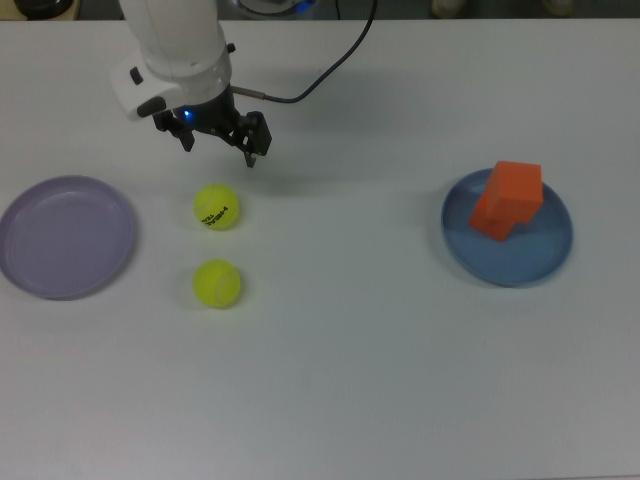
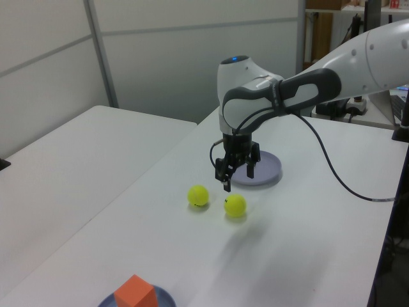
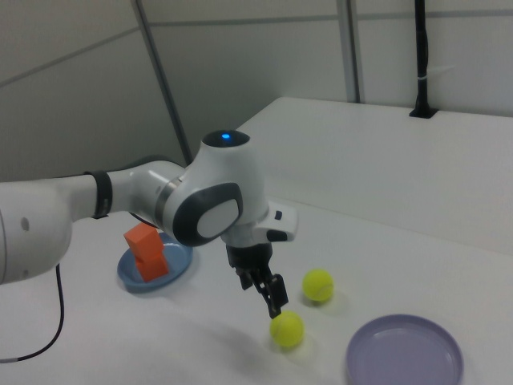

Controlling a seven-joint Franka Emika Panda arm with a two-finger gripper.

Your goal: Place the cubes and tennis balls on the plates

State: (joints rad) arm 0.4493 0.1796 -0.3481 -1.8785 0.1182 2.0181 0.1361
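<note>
Hovering with fingers apart and empty, hand [image 1: 218, 138] above the tabletop [image 1: 340, 360], lettered tennis ball [image 1: 217, 207] just below it in the top view.

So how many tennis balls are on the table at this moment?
2. One tennis ball with black lettering lies just below the gripper in the top view; the plain tennis ball sits below it. Both are off the lavender plate.

franka panda arm [image 2: 281, 96]: glossy white rounded shells, dark grey joint bands, blue indicator light, black two-finger gripper [image 1: 218, 145], trailing black cable [image 2: 332, 173].
</note>
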